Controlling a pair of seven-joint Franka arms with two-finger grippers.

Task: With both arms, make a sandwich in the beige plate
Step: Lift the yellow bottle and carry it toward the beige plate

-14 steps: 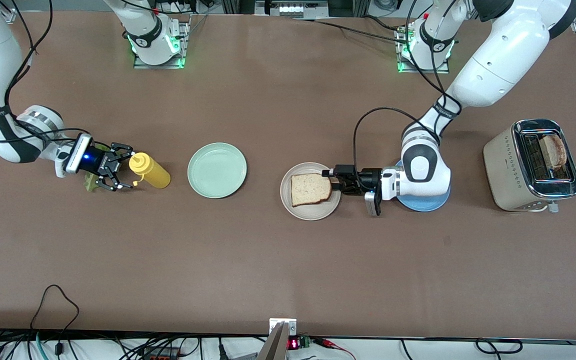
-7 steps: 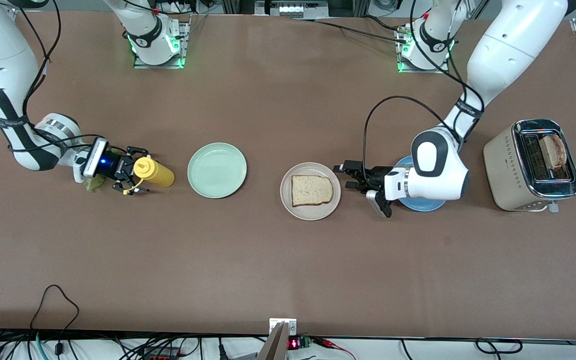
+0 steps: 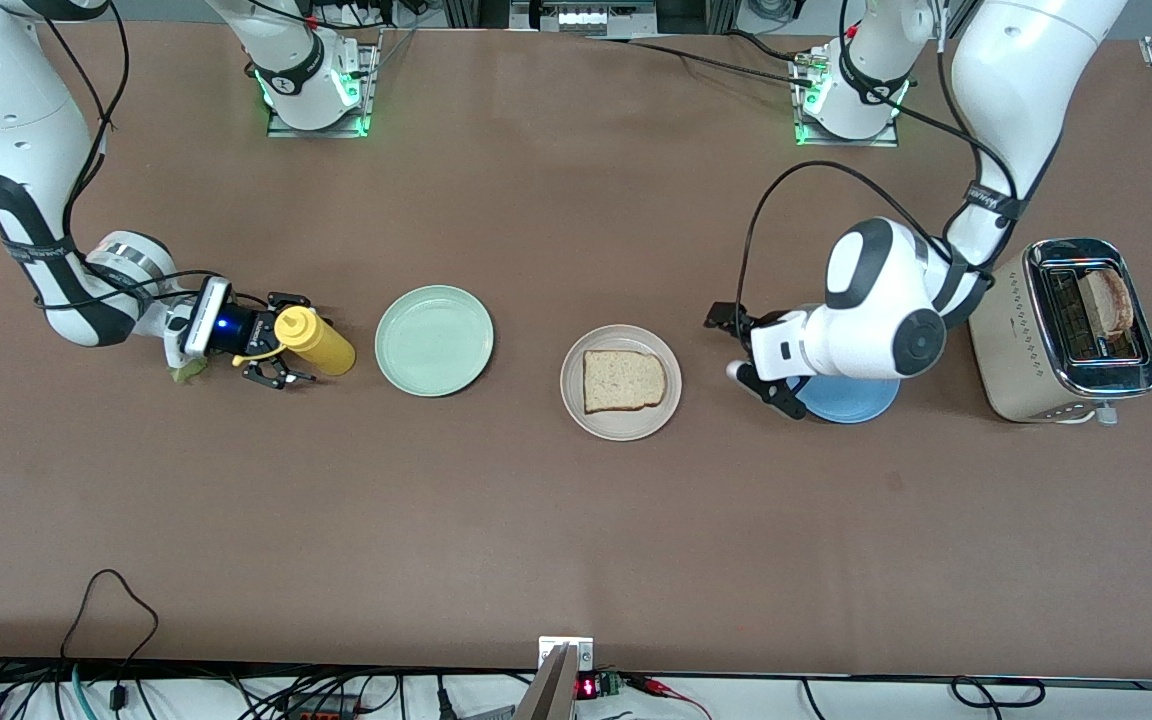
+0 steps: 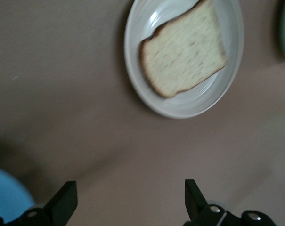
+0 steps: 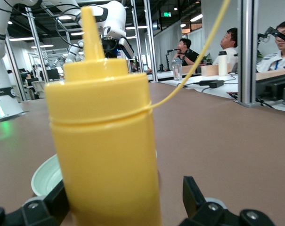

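The beige plate (image 3: 621, 420) holds one bread slice (image 3: 622, 380), lying flat; both show in the left wrist view, plate (image 4: 133, 70) and slice (image 4: 184, 52). A second bread slice (image 3: 1106, 300) stands in the toaster (image 3: 1011, 330). A bit of green lettuce (image 3: 183, 372) shows on the table under my right wrist. My left gripper (image 3: 741, 352) (image 4: 130, 202) is open and empty, over the table between the beige plate and the blue plate (image 3: 851, 400). My right gripper (image 3: 284, 338) (image 5: 126, 202) is open, its fingers on either side of a yellow squeeze bottle (image 3: 314, 342) (image 5: 104, 146).
A mint-green plate (image 3: 434, 340) (image 5: 45, 176) lies between the bottle and the beige plate. The toaster stands at the left arm's end of the table. Cables hang at the table edge nearest the camera.
My left gripper drew back from the bread slice on the beige plate toward the blue plate. My right gripper moved forward until its fingers straddle the yellow bottle.
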